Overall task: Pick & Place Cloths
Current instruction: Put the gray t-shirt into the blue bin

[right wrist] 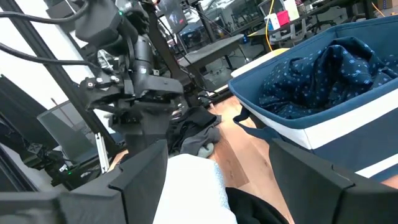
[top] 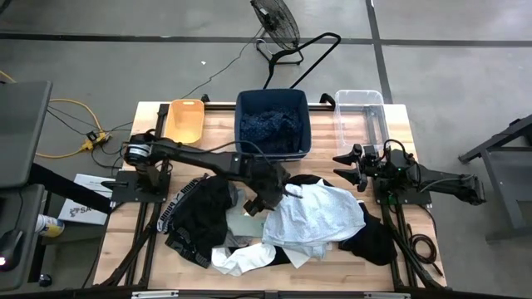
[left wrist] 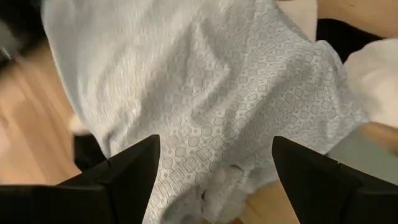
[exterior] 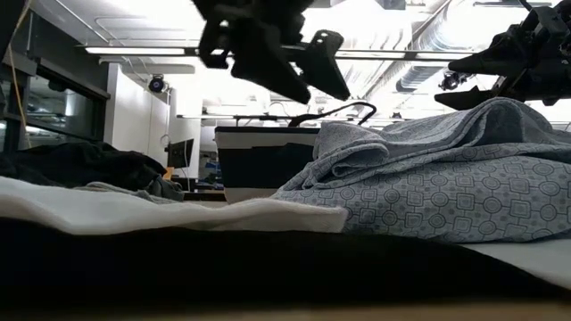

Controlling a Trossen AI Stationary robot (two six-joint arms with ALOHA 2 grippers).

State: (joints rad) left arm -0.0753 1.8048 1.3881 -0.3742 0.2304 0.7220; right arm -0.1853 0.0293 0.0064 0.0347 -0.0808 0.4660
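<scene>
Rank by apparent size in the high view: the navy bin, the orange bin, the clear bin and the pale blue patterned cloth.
1. pale blue patterned cloth
2. navy bin
3. clear bin
4. orange bin; the clear bin's outline is faint.

The pale blue cloth has a fine pattern of small squares. The navy cloth with light dots lies in the navy bin. The orange bin is on the left, the clear bin on the right. Near, black cloth and white cloth.
</scene>
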